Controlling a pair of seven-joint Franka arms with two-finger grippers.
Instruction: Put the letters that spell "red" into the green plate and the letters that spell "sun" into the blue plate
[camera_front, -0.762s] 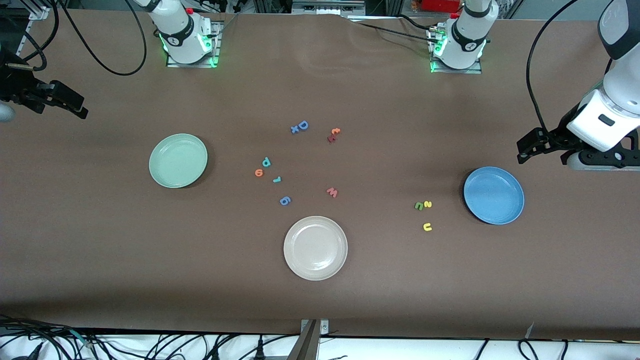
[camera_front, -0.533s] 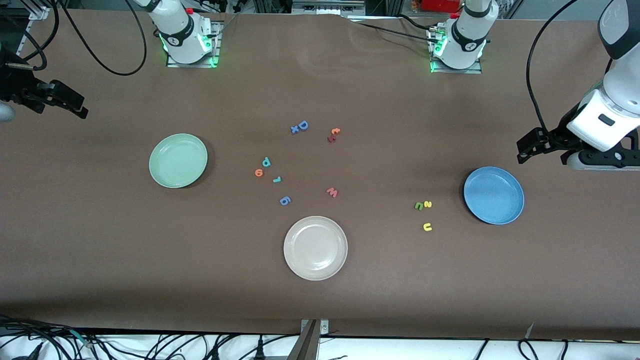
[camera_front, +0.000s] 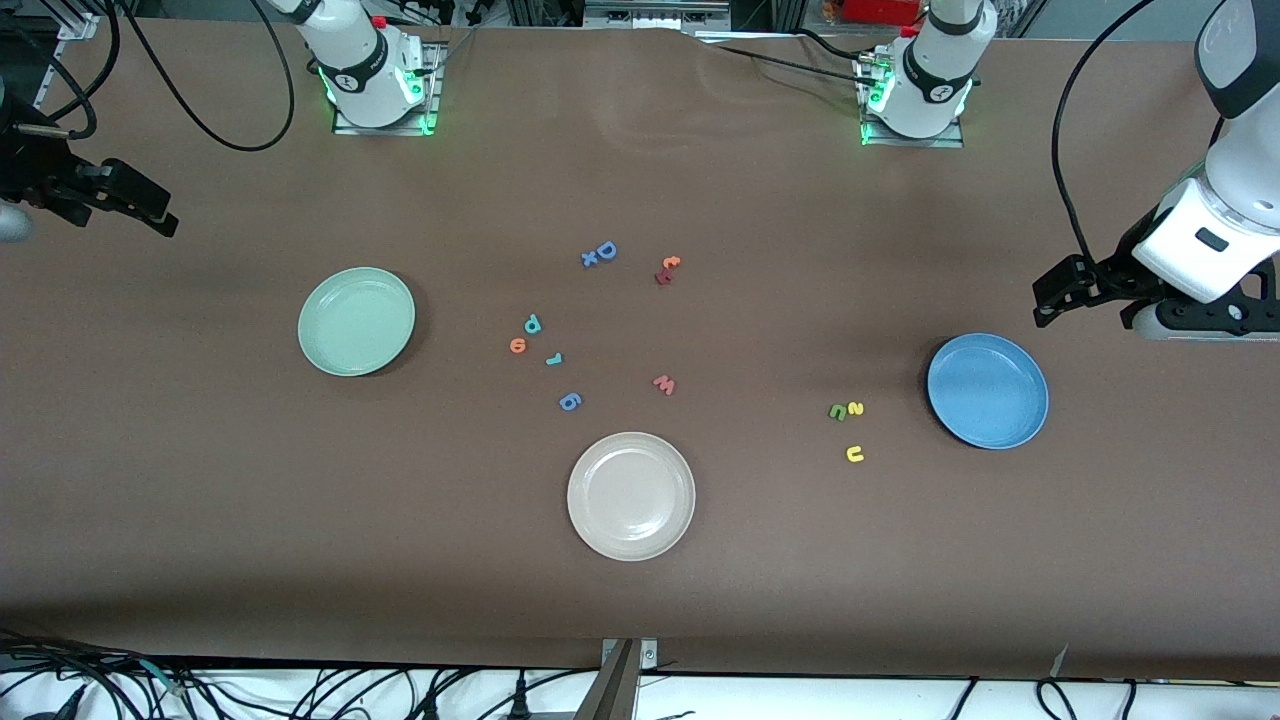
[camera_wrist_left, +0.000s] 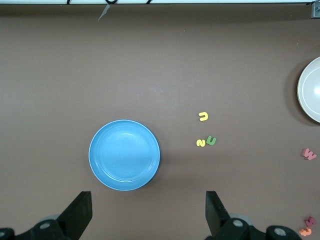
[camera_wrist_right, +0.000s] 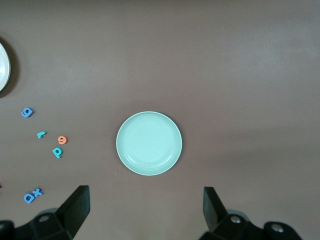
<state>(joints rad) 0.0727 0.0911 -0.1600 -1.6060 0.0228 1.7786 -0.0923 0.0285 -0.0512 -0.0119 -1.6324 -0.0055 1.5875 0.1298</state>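
Brown covering spans the bench (camera_front: 200, 500), on which three plates and scattered foam letters lie. The green plate (camera_front: 356, 321) sits toward the right arm's end, the blue plate (camera_front: 987, 391) toward the left arm's end, and a cream-white plate (camera_front: 631, 496) between them, nearer the front camera. A teal "d" (camera_front: 533, 323), an orange "e" (camera_front: 517, 345) and a teal "r" (camera_front: 553, 359) cluster on the bench between the green plate and the bench's middle. A green "n" (camera_front: 837, 412) touches a yellow "s" (camera_front: 855, 408), with a yellow "u" (camera_front: 854, 454) just nearer the camera; all three lie beside the blue plate. All three plates hold nothing. The left gripper (camera_wrist_left: 149, 212) hangs above the bench near the blue plate, jaws spread wide and empty; the right gripper (camera_wrist_right: 145, 210) hangs likewise near the green plate, also wide and empty.
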